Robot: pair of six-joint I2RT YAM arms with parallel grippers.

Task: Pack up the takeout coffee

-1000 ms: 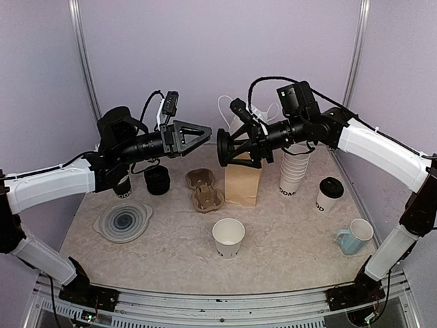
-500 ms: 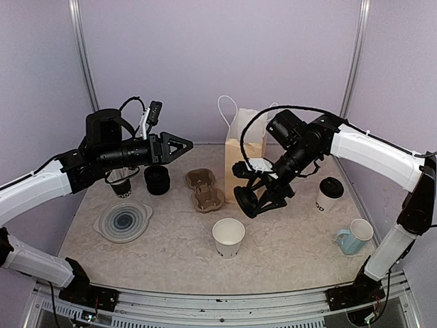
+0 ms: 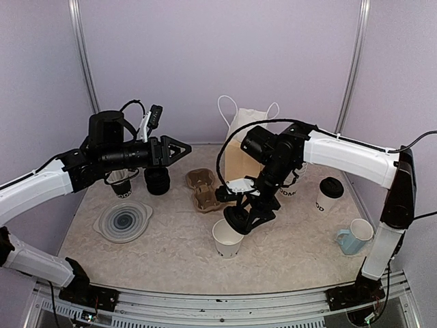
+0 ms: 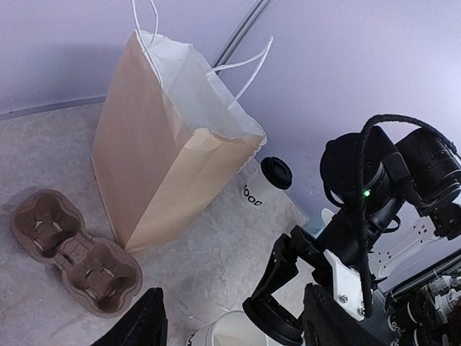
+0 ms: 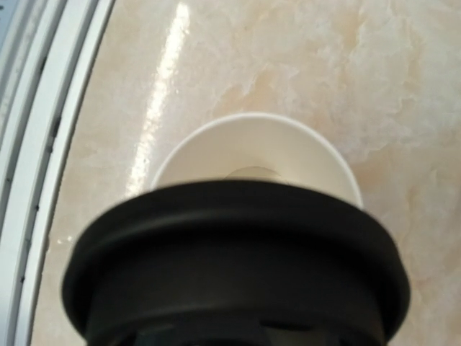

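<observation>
One takeout coffee (image 3: 330, 193), a white cup with a black lid, stands at the right; the left wrist view shows it (image 4: 268, 182) beyond the bag. A lidless white cup (image 3: 227, 239) stands front centre. My right gripper (image 3: 240, 213) is shut on a black lid (image 3: 236, 219) just above this cup's far rim. In the right wrist view the lid (image 5: 238, 252) fills the lower half, with the cup's open mouth (image 5: 252, 155) behind it. My left gripper (image 3: 176, 149) hovers open and empty over the left side, pointing right; its fingers frame the bottom of the left wrist view (image 4: 234, 328).
A brown paper bag (image 3: 235, 154) with white handles stands at the back centre, a pulp cup carrier (image 3: 203, 189) lies left of it. Black lids (image 3: 157, 181), a white cup (image 3: 121, 186) under my left arm, a clear round lid (image 3: 123, 220) sit left. A blue mug (image 3: 355, 236) sits right.
My right arm swung down from beside the bag to the lidless cup, carrying the black lid. My left gripper drew back to the left and then held still.
</observation>
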